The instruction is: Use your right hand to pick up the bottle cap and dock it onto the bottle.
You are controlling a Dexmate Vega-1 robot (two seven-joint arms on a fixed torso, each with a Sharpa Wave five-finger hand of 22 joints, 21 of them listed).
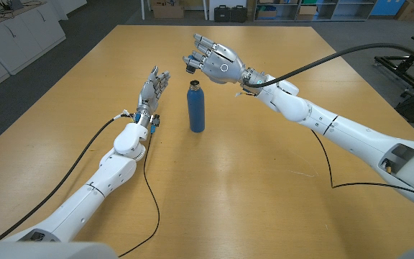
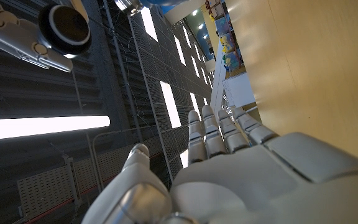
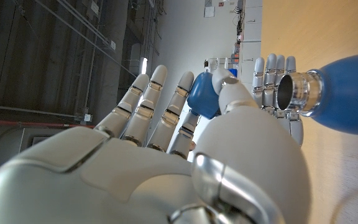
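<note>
Right robot hand raised in the upper middle of the head view, just up and right of the bottle, clear of the counter. Pinching the bottle cap between thumb and a finger, as seen in the right wrist view: a rounded blue cap, partly covered by the thumb tip, other fingers spread and reaching past it. In the head view, cap glimpsed as a small dark piece at the fingertips, above and slightly left of the bottle's mouth, not touching it.

Blue bottle standing upright at the centre of the head view, between the two arms, silver neck open at the top. In the right wrist view, bottle entering from the right edge, metal threaded mouth facing the cap, a narrow gap between them. In the left wrist view, a sliver of its blue body and silver neck at the top edge.

Left robot hand left of the bottle in the head view, near it but apart, fingers straight and close together, holding nothing; how it meets the counter not clear. In the left wrist view, same robot hand in the lower right, fingers extended side by side, counter along the right side.
</note>
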